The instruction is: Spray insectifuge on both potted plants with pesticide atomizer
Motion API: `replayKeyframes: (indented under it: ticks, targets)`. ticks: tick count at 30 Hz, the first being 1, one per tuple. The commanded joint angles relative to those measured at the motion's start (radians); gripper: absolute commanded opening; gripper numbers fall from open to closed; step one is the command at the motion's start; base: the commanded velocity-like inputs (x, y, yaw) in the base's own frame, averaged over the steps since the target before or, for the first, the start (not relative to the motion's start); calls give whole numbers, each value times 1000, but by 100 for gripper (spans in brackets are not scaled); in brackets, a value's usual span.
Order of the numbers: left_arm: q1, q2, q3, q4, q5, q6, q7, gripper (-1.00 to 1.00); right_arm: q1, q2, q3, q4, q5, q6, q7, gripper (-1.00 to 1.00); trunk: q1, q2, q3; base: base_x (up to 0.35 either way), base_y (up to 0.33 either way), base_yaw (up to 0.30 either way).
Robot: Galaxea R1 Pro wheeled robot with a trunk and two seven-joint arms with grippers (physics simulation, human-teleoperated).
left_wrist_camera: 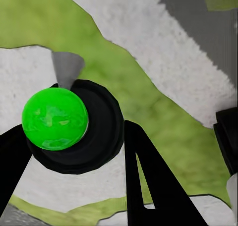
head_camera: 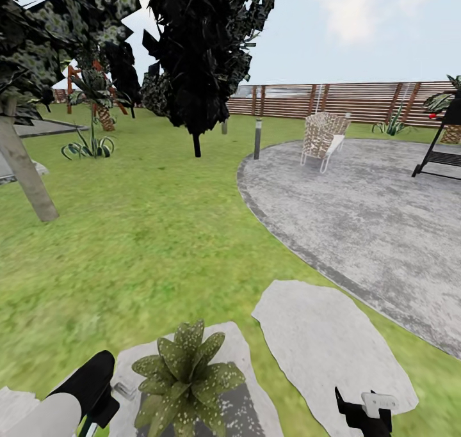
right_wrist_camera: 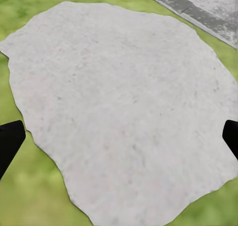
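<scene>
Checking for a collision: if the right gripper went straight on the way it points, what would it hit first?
Probably the bare stepping stone: the right gripper, fingers wide apart, points down at it, with nothing between as far as the wrist view shows.

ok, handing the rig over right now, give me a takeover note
Left gripper: closed around a round black part with a green dome, apparently the pesticide atomizer, held beside the potted plant.
Right gripper: open, empty, over a bare stepping stone.
Done: atomizer picked up; the plant's leaves carry pale specks that look like insectifuge.
Left: cannot tell whether coverage is full, so check it, then find and spray the other potted plant.
</scene>
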Motion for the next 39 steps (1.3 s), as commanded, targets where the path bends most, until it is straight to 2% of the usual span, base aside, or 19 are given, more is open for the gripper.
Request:
replayKeyframes:
  ticks: [1,12,19,24,29,35,39]
  targets:
    - [0,-1,10,-1,-11,2,-9,-100,-1,0,-9,1,0,-3,10,100,0,0,-1,22,0,-4]
    - [54,3,12,1,-10,-4,-9,-100,-1,0,-9,1,0,-3,10,100,0,0,-1,2,0,0]
    - [55,19,13,-22,-13,-6,-9,-100,-1,0,-9,1,0,-3,10,100,0,0,-1,0,0,0]
    - [55,16,2,-80,-24,-6,-7,-100,-1,2,-9,1,0,-3,10,100,0,0,-1,0,0,0]
    - [45,5,3,-122,-24,2,82,-100,-1,2,-9,1,0,-3,10,100,0,0,-1,0,0,0]
    - [53,20,6,-105,-17,-4,89,-100,-1,2,-9,1,0,-3,10,100,0,0,-1,0,0,0]
    - [60,22,8,-60,-14,-4,90,-100,-1,2,-9,1,0,-3,10,100,0,0,-1,28,21,0]
